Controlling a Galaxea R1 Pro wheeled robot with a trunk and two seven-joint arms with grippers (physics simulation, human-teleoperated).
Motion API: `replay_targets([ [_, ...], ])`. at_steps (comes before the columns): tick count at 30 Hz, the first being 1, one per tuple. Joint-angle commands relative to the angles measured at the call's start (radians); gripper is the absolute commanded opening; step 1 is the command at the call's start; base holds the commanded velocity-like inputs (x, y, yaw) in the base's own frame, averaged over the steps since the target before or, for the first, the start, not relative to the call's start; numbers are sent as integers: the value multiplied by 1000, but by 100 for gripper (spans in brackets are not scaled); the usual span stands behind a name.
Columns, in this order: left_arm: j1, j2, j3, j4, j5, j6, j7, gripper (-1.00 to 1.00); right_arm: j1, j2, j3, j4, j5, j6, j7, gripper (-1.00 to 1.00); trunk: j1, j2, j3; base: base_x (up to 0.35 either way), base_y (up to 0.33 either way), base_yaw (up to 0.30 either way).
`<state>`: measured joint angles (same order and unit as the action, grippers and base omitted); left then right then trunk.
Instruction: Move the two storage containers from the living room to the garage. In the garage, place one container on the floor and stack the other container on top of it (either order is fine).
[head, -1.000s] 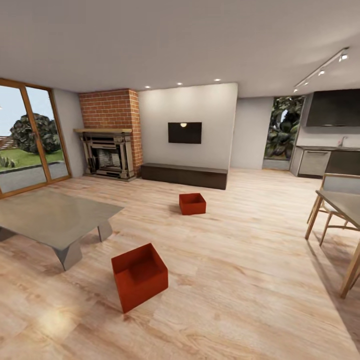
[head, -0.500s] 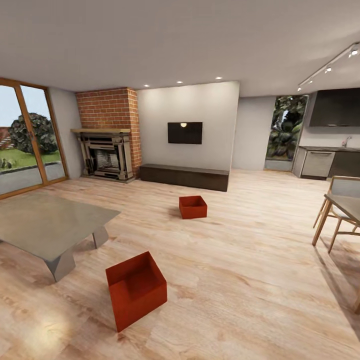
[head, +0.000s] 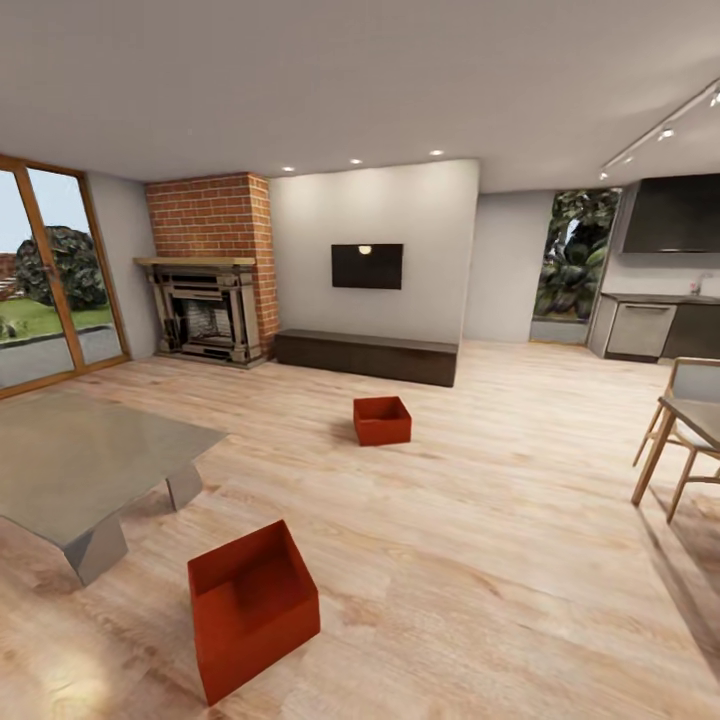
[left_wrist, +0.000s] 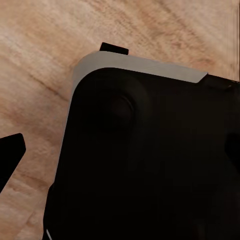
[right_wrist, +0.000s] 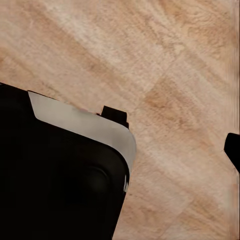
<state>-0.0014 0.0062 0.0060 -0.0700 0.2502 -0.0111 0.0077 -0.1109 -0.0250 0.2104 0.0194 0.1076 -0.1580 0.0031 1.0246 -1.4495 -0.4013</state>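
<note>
I am in the living room, on light wood planks. The nearer storage container (head: 252, 605), an orange-red open-topped box, stands on the planks low in the head view, just right of the coffee table (head: 80, 455). The other storage container (head: 382, 420) sits farther off at mid-floor, in front of the low dark bench (head: 366, 355). Both are upright and empty. In the left wrist view one dark fingertip (left_wrist: 11, 152) pokes in at the picture's edge over the planks. In the right wrist view another dark fingertip (right_wrist: 233, 150) does the same. The garage and its floor are out of view.
A red-brick fireplace (head: 208, 270) and a wall TV (head: 367, 266) stand at the back. Glass doors (head: 45, 280) are at the left. A wooden chair and table (head: 685, 430) stand at the right, with a kitchen counter (head: 650, 325) behind. My black, grey-rimmed base (left_wrist: 150, 160) shows in both wrist views.
The whole head picture has shifted: the camera has moved forward and turned a little. The nearer container now sits lower and further left in the view. Neither container has moved.
</note>
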Motion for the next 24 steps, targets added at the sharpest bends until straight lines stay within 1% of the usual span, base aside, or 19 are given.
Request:
replay_targets([
  [1, 0, 0, 0, -1, 4, -1, 1, 100, -1, -1, -3, 2, 10, -5, 0, 100, 0, 0, -1, 264, -227, 125],
  [8, 0, 0, 0, -1, 4, -2, 1, 100, -1, -5, -8, 2, 9, -5, 0, 100, 0, 0, -1, 262, -231, 221],
  [24, 0, 0, 0, -1, 4, -3, 1, 100, -1, -7, -8, 2, 9, -4, 0, 100, 0, 0, -1, 265, -225, 271],
])
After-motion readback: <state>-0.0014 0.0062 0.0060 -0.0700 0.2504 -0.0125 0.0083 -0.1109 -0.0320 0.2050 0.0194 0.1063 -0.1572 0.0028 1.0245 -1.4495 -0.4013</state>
